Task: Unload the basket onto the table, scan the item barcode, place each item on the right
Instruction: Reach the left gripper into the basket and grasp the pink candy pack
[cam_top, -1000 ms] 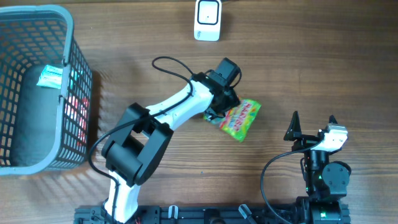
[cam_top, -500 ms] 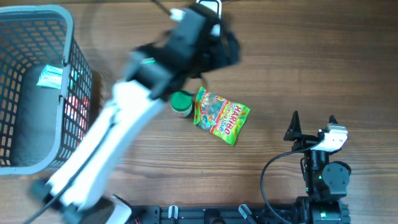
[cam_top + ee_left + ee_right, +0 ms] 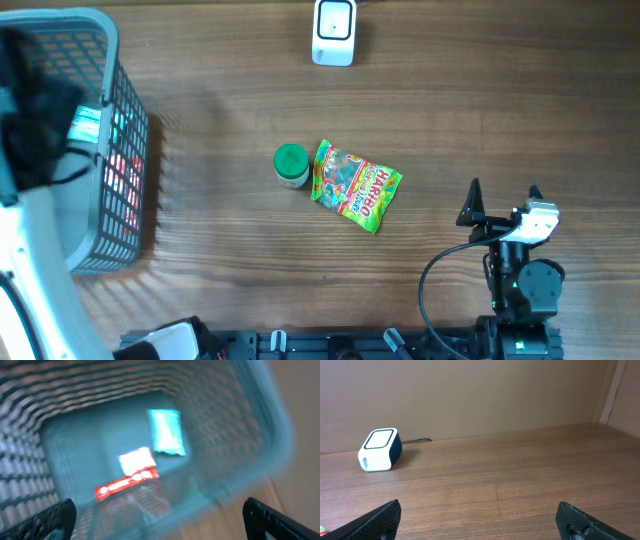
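Brown wood-grain tabletop [image 3: 480, 100] is filling the overhead view, and the candy bag [image 3: 356, 187] is lying flat near its middle, printed face up and tilted so its long side is running from upper left to lower right (no barcode is showing on this face). A small jar [image 3: 291, 165] with a green lid is standing upright just beside the bag's left end, touching it or very nearly so. The scanner [image 3: 334, 32], a white box with a dark edge, is sitting well apart from the bag at the far edge of the table. The right wrist view is showing it in front of a plain tan wall [image 3: 495, 395], with its cable [image 3: 415, 440] trailing off behind.

The right gripper [image 3: 503, 198] is resting near the table's right front, to the right of the bag and apart from it, with its jaws standing wide and nothing between them. The left gripper [image 3: 159, 516] is hanging over the grey mesh basket [image 3: 125, 180] at the far left of the table, well away from the bag. Its jaws are also gaping wide and holding nothing. Its wrist view is coming through blurred, looking down into the basket, where a teal packet [image 3: 166, 431], a pale packet [image 3: 136, 460] and a red bar [image 3: 127, 484] are lying on the bottom.
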You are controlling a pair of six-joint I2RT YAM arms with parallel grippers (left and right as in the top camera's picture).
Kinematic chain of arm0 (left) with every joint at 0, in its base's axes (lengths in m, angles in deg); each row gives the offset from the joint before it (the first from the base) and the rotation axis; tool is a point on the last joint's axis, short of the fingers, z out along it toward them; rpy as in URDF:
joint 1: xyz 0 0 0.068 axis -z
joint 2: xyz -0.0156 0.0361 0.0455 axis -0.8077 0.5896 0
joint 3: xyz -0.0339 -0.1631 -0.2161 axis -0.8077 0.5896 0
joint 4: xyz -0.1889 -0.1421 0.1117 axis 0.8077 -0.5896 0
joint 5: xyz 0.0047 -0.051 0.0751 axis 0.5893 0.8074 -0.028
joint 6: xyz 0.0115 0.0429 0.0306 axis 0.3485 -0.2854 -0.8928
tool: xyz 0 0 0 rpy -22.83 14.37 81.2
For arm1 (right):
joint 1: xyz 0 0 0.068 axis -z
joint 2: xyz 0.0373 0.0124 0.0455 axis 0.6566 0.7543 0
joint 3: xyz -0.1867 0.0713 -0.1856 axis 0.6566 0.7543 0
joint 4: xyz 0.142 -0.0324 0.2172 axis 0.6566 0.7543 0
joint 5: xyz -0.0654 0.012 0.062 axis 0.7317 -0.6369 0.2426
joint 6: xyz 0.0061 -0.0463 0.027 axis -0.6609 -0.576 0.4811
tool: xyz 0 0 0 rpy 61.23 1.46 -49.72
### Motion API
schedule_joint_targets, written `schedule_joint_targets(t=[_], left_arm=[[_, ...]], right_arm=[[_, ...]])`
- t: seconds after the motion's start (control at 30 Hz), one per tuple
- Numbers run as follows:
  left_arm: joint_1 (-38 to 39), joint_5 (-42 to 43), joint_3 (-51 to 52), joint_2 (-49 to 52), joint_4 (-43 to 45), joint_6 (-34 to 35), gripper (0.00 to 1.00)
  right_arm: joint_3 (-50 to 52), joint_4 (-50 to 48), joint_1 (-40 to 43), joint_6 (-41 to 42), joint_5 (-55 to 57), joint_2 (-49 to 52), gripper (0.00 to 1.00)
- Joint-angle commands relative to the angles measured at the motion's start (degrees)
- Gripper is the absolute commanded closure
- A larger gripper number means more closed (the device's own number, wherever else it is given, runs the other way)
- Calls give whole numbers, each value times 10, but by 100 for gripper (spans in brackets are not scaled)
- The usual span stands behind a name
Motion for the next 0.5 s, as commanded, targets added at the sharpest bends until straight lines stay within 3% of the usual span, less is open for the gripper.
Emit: schedule_joint_targets(t=[0.0, 0.47], left_arm=[[-85, 35, 22, 50, -8, 99, 0], [-103, 95, 59, 323, 41, 129, 0]], right_arm=[[0, -1, -2, -5, -7, 1, 0], [0, -1, -2, -5, -7, 1, 0]])
